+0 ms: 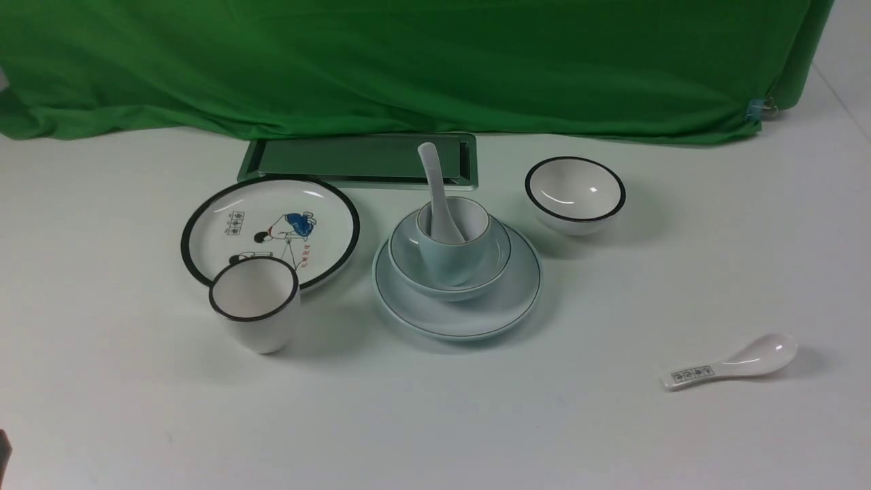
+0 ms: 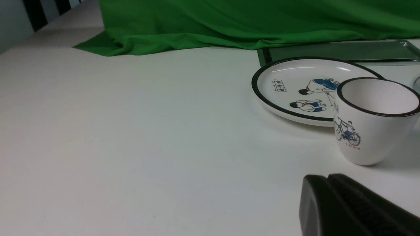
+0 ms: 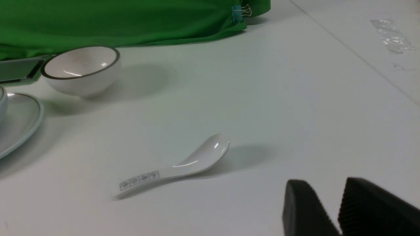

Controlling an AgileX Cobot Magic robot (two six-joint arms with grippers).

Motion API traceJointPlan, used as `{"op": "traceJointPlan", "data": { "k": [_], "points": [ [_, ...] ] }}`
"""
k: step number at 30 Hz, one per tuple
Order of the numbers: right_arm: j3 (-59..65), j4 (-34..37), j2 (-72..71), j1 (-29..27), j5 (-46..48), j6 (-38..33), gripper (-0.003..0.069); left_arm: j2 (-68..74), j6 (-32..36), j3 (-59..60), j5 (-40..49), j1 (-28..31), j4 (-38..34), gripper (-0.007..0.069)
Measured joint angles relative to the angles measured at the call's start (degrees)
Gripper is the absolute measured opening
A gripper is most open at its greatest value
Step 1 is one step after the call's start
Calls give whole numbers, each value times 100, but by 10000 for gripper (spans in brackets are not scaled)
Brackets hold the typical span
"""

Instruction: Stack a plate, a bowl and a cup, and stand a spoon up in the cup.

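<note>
**Stack stands complete, both end effectors empty**

Standing in the cup [image 1: 454, 248], the spoon [image 1: 437, 194] rests bowl-down with its handle leaning up toward the worktop's far edge. The cup sits inside the bowl [image 1: 449, 258], and the bowl sits on the plate [image 1: 457, 309], the whole stack near the middle of the worktop [image 1: 435, 422].

Beside the stack toward the left edge lies a cartoon plate [image 1: 269, 228], with a black-rimmed cup [image 1: 255, 304] just in front of it, overlapping its near rim in the front view. Toward the right edge, apart from the stack, is a black-rimmed bowl [image 1: 575, 194]. A printed spoon [image 1: 731, 362] lies flat nearer the right near corner. A metal tray [image 1: 354, 160] lies behind the stack, against the green cloth [image 1: 408, 61] along the far edge.

The left end effector [image 2: 328, 196] has its fingers pressed together, holding nothing. The right end effector [image 3: 341, 209] shows a narrow gap between its fingers, also holding nothing, near the printed spoon.
</note>
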Motion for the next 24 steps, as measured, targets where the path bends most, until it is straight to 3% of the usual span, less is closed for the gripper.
{"op": "traceJointPlan", "data": {
  "k": [8, 24],
  "points": [
    [0, 0, 0, 0, 0, 2, 235, 0, 0, 0, 0, -291, 7, -29],
    [0, 0, 0, 0, 0, 2, 244, 0, 0, 0, 0, -295, 7, -29]
  ]
}}
